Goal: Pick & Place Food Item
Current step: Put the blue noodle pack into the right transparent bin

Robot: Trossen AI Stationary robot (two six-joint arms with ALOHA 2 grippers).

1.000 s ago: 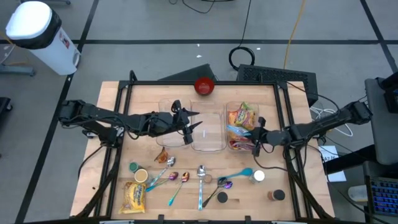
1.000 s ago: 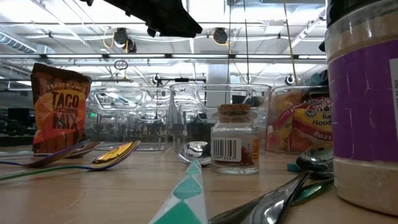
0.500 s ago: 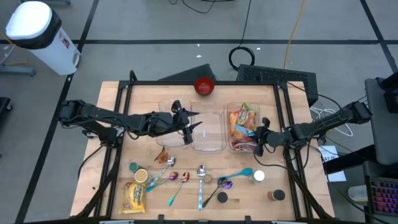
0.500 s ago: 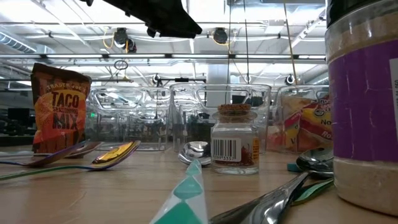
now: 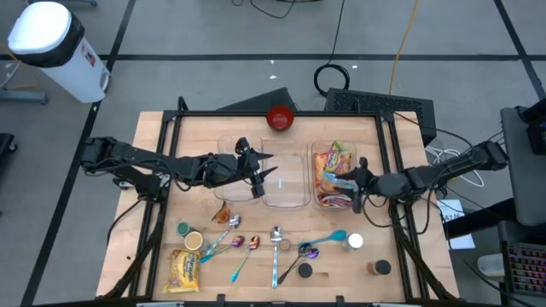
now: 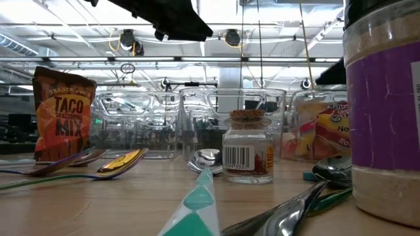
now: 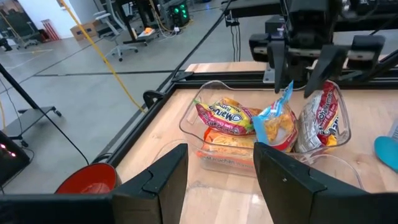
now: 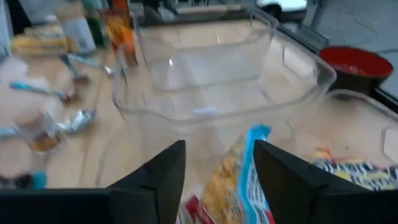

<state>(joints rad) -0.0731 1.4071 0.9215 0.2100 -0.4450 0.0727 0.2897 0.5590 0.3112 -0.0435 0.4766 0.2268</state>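
Snack bag [image 7: 274,122], blue-edged, stands in the clear bin [image 5: 333,175] near the table's right edge, just below the right gripper [image 7: 304,78], whose fingers are spread and released from it. Left gripper [image 5: 261,176] hovers parted over the middle bin [image 5: 286,181]. A pouch [image 6: 63,113] reads "TACO SEASONING MIX".

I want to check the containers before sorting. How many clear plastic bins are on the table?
3, in a row across the middle of the table: the left bin under the left arm, the middle bin, and the right bin holding snack packets. None seems hidden.
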